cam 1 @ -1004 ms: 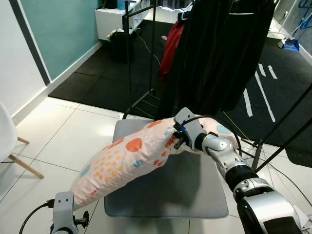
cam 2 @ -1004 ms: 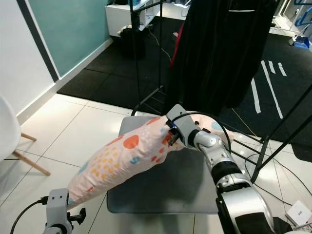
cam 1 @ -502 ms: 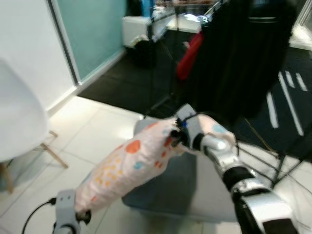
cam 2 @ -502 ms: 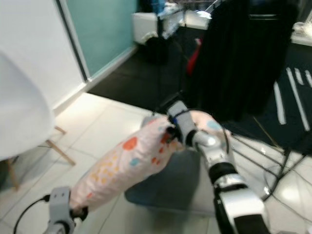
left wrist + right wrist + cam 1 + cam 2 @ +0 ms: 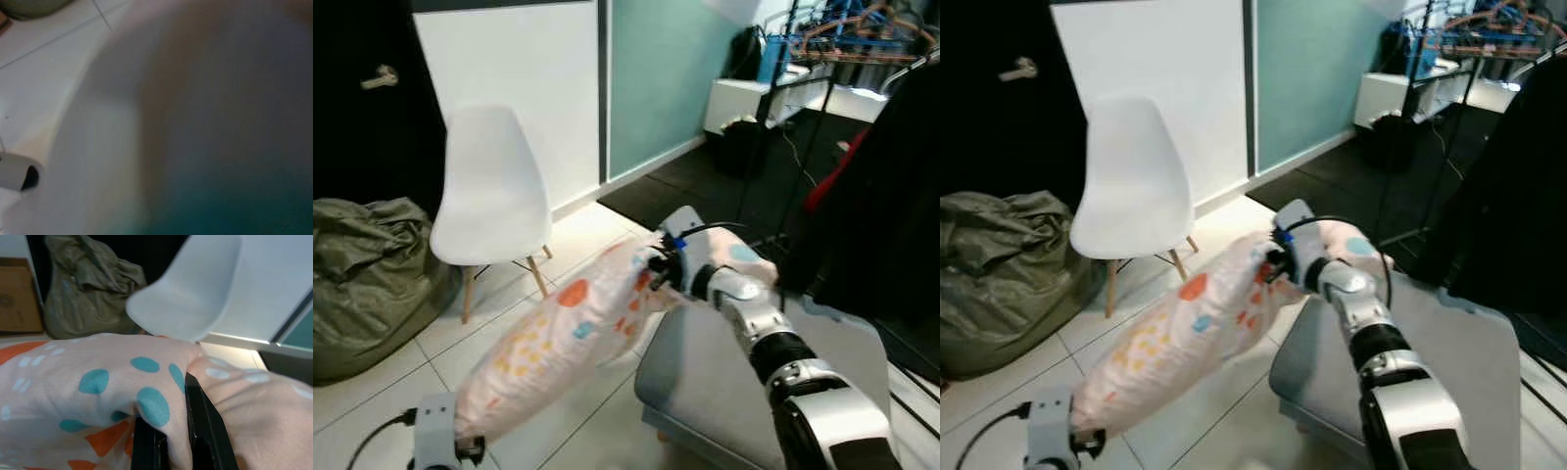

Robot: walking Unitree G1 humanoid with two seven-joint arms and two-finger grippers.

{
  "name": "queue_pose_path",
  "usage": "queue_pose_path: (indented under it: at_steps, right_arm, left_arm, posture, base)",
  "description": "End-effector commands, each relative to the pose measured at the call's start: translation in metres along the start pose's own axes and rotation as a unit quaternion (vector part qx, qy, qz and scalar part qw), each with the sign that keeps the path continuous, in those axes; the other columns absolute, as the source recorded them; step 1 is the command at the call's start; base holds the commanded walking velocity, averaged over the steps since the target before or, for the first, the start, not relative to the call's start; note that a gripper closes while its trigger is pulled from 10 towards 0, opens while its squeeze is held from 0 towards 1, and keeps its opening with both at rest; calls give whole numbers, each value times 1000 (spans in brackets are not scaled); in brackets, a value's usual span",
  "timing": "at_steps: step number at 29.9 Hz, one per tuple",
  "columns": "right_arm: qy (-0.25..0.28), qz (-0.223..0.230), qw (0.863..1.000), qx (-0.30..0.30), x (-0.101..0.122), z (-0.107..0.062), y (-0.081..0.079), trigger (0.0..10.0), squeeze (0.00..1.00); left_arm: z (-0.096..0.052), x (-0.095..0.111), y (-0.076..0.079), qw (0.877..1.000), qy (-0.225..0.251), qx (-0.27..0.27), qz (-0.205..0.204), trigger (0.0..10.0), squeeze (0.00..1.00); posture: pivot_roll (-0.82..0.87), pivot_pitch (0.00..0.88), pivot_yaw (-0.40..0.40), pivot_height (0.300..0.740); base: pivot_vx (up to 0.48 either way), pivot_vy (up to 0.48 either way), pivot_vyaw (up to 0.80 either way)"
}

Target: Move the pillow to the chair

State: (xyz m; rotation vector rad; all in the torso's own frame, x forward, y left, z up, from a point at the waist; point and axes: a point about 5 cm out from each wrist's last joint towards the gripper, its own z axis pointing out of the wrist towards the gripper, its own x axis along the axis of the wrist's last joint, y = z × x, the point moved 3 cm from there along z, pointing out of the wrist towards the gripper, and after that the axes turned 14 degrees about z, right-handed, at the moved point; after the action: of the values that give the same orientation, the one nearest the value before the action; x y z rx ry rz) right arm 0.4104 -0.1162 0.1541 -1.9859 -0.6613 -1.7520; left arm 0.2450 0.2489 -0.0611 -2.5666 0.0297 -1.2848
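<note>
The right end effector [image 5: 658, 274] is clamped on a fold at the upper end of the pillow [image 5: 558, 338]; the right wrist view shows its black fingers [image 5: 205, 428] pinching the dotted fabric. The left end effector [image 5: 460, 446] sits at the pillow's lower end, closed on the fabric. The pillow hangs in the air between them, its long axis slanting from low near the robot up toward the right arm. Beyond stands the white chair [image 5: 489, 191], beside a green beanbag [image 5: 367, 279]. A grey stool stands under the right arm. The left wrist view gives a close blur of pale fabric.
</note>
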Motion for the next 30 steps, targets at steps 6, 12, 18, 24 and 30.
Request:
queue_pose_path:
  at_steps: [6,12,18,24,30]
  right_arm:
    - [43,-10,998,-47,24,2,10,10000,0]
    - [35,-16,997,-67,22,2,15,10000,0]
    - [37,-12,996,-74,20,2,14,10000,0]
    - [41,-6,996,-74,21,2,14,10000,0]
    - [54,8,995,-79,27,3,15,10000,0]
  left_arm:
    - [-4,-11,0,1000,-14,-2,3,10000,0]
    - [-4,-12,1,1000,-16,-8,2,10000,0]
    - [-4,-12,2,1000,-15,-11,3,10000,0]
    - [-4,-13,2,1000,-14,-13,5,10000,0]
    - [-4,-12,3,1000,-12,-14,6,10000,0]
  posture:
    - [-149,59,-55,740]
    - [-152,52,-60,740]
    - [-148,48,-62,740]
    - [-148,50,-65,740]
    - [-147,58,-66,740]
  base:
    - [0,0,521]
    - [0,0,0]
    - [178,0,0]
    - [310,0,0]
    - [364,0,0]
